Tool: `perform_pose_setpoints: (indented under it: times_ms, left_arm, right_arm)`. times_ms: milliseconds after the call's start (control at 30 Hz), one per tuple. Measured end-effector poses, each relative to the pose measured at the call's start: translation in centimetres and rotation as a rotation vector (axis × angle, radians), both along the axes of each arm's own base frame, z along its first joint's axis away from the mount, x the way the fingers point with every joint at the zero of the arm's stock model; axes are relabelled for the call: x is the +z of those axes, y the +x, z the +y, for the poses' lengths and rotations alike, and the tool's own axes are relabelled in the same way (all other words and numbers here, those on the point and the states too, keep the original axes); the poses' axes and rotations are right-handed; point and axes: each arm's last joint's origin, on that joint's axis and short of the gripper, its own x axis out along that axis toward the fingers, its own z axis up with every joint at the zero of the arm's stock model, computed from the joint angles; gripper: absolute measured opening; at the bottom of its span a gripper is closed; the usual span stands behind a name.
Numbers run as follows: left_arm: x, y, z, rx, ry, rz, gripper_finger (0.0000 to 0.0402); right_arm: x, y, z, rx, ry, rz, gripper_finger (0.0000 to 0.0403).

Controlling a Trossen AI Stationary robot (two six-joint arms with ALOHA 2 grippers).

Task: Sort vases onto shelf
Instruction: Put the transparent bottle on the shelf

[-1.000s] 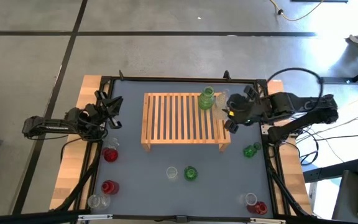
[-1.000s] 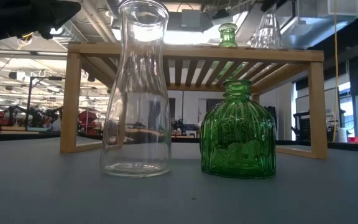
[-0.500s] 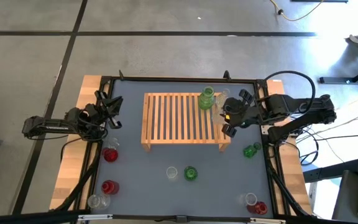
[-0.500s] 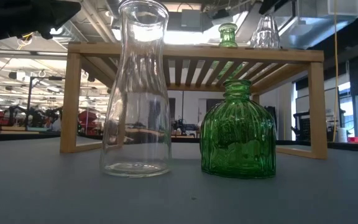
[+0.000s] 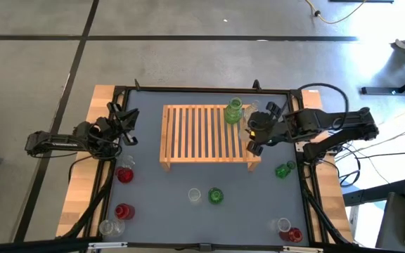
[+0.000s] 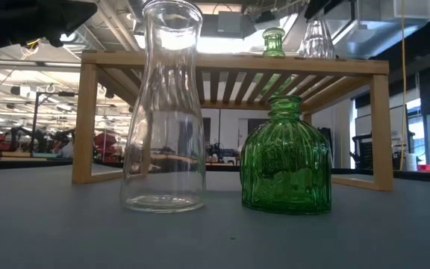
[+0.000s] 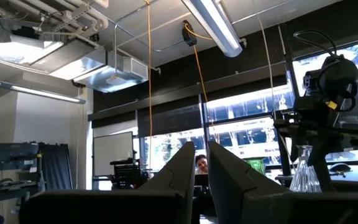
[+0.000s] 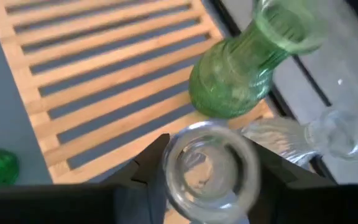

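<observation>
Overhead, bench: a dark grey bench (image 5: 188,176) with a black frame and bare wood edges fills the middle of the room, one dark arm at each side.
Shelf: the light slatted wooden shelf (image 5: 201,133) stands on short legs toward the far middle of the bench.
Right hand: the right hand (image 5: 253,131) hangs over the shelf's right end, opening around a clear vase (image 8: 207,168), whose round mouth shows between its two dark fingers in its wrist view.
Left hand: the left hand (image 5: 127,125) waits over the bench's left edge, well apart from the shelf; its wrist view shows the two fingers (image 7: 179,171) close together with only a narrow gap, grasping nothing.
Vases on shelf: a green ribbed vase (image 5: 234,111) stands at the far right corner of the shelf, just beside the clear vase at the right hand; in the low view both necks rise above the shelf top.
Vases near front: a tall clear carafe (image 6: 163,112) and a squat green ribbed bottle (image 6: 286,157) stand side by side, apart, on the bench before the shelf.
Left side: two red vases (image 5: 124,174) and a small clear one (image 5: 107,227) stand along the left edge.
Right side: a green vase (image 5: 283,169) lies right of the shelf; a clear and a red vase (image 5: 293,234) sit together at the near right corner.
</observation>
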Motion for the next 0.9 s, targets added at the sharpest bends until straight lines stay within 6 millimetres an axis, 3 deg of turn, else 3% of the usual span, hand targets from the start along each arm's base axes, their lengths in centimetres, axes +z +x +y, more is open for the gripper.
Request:
perform_pose_setpoints:
  times_ms: [367,533,900]
  left_arm:
    - [0.0,0.0,0.0,0.000,0.001,-0.003,0.0037]
    - [0.0,0.0,0.0,0.000,0.000,-0.003,0.0037]
    - [0.0,0.0,0.0,-0.001,0.000,-0.004,0.0037]
  right_arm:
    - [0.0,0.2,0.1,0.010,0.007,0.015,0.0234]
    - [1.1,0.0,0.0,0.019,-0.021,-0.014,0.0238]
    - [1.2,-0.2,-0.2,0.015,-0.098,0.010,0.0237]
